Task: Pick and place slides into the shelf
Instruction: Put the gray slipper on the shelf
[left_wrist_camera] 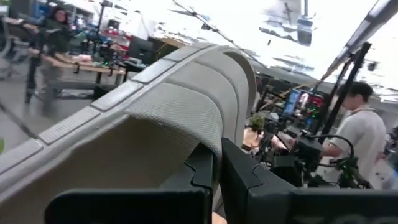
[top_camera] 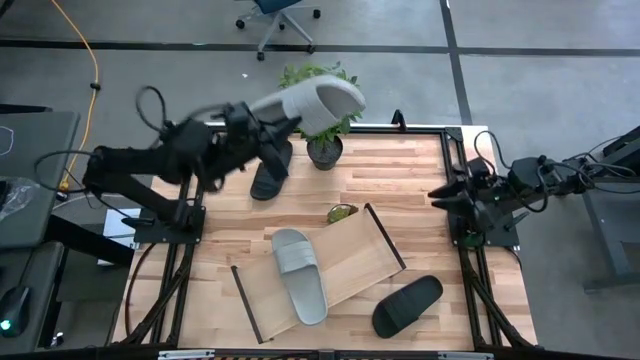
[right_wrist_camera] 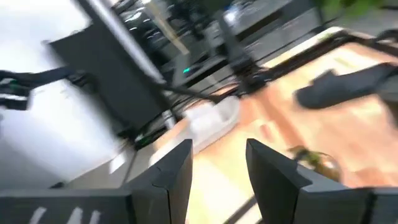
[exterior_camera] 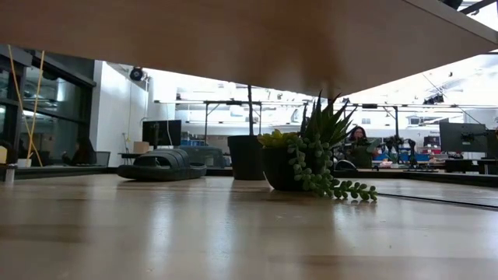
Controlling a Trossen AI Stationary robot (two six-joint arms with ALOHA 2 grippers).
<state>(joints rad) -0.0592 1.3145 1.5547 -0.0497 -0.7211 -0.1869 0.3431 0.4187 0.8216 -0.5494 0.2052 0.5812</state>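
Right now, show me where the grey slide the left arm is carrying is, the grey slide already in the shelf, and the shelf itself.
Carried grey slide (top_camera: 318, 102): high view, on its upturned sole.
Grey slide in the shelf (top_camera: 299, 273): high view, on its footbed.
Shelf (top_camera: 357, 258): high view, on bare wood beside that slide.

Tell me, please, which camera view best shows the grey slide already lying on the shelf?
The high view: the grey slide lies whole across the shelf. The low and both wrist views do not show it.
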